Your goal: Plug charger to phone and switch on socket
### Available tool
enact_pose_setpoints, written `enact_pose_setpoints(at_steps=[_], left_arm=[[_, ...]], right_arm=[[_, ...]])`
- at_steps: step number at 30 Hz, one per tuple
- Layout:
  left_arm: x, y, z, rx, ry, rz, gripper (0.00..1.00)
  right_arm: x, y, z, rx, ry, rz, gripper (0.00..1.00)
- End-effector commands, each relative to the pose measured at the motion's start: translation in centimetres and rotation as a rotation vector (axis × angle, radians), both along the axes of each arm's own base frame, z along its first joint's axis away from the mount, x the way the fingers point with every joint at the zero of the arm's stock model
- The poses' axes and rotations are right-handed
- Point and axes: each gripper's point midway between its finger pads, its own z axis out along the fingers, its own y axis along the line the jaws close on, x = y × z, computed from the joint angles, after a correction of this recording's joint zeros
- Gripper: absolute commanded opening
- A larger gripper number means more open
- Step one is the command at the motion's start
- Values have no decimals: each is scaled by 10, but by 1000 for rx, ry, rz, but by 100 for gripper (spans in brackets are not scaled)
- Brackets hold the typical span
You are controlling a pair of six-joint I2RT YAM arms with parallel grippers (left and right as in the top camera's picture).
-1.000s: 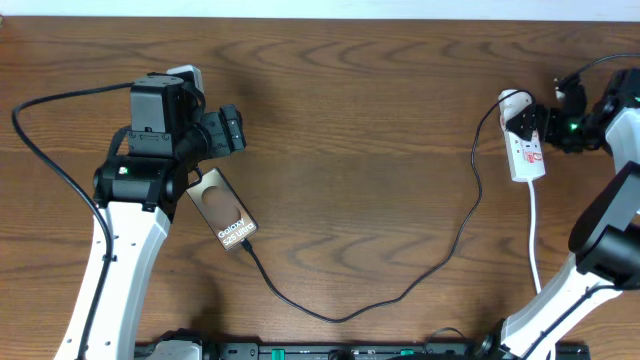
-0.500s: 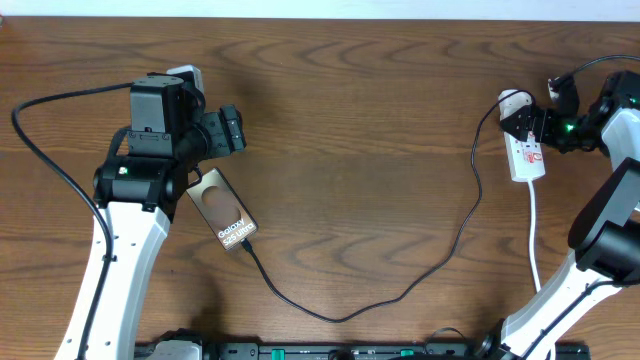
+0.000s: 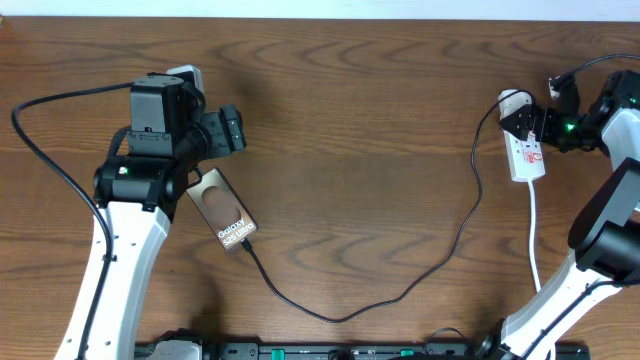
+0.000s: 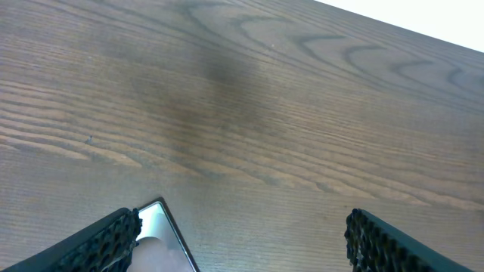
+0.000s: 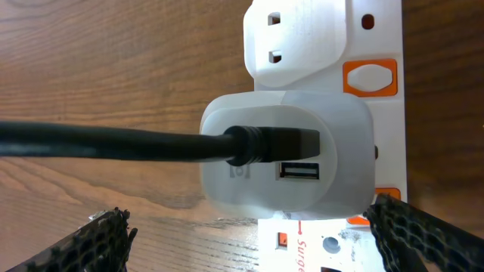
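Note:
The phone [image 3: 223, 213] lies flat on the table at the left with "Galaxy" lettering near its lower end. Its corner shows in the left wrist view [image 4: 162, 242]. The black charger cable [image 3: 400, 290] runs from the phone's lower end across the table to a white adapter [image 5: 291, 159] plugged into the white power strip [image 3: 527, 152] at the right. My left gripper [image 4: 242, 242] is open and empty well above the phone's far end. My right gripper [image 5: 249, 242] is open over the strip, with the adapter and an orange switch [image 5: 369, 77] in view.
An empty socket sits in the strip beyond the adapter. The strip's white cord [image 3: 535, 235] runs toward the front edge. A black arm cable [image 3: 50, 150] loops at the far left.
My right gripper has shifted slightly left over the power strip during the first half second, then held still. The left arm, phone and cable have not moved.

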Motion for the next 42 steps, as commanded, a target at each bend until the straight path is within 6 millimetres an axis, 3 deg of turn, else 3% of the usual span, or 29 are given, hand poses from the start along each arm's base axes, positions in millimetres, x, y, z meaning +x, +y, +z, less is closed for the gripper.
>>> enact_pose_setpoints(at_steps=[1, 9, 23, 42], left_arm=[[2, 2, 7, 22, -19, -1, 88], [1, 2, 6, 22, -13, -1, 88], [-2, 3, 4, 24, 2, -1, 88], [-3, 3, 2, 24, 10, -1, 88]], right_arm=[[0, 10, -6, 55, 15, 6, 99], [-3, 18, -21, 124, 53, 4, 95], [-4, 21, -24, 111, 64, 8, 99], [-7, 41, -37, 106, 116, 8, 99]])
